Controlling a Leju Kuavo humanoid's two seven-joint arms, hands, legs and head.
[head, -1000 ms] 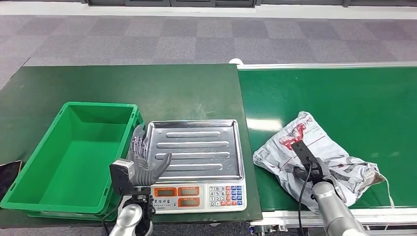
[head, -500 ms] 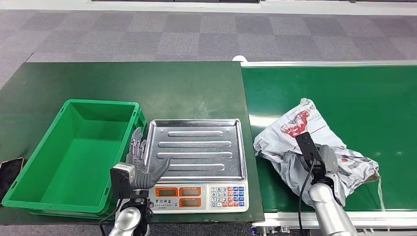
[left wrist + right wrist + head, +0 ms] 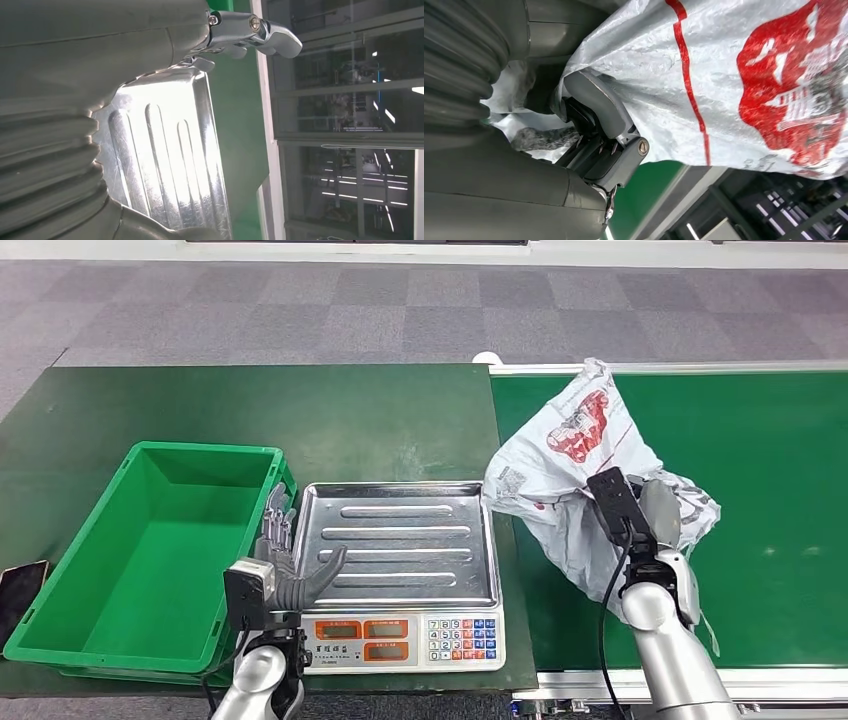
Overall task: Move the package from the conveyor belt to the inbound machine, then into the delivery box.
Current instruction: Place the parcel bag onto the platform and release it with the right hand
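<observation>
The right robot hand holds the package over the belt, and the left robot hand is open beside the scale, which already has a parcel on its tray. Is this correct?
Not quite. The head view shows the scale's tray bare. The rest holds: the right robot hand holds the package over the belt, and the left robot hand is open beside the scale.

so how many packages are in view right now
1. A white and grey package with red print, held up by the right hand over the conveyor belt, beside the scale tray.

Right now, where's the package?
In the head view the package is on the right, gripped by the right robot hand and raised over the conveyor belt, its left edge beside the scale's steel tray.
</observation>
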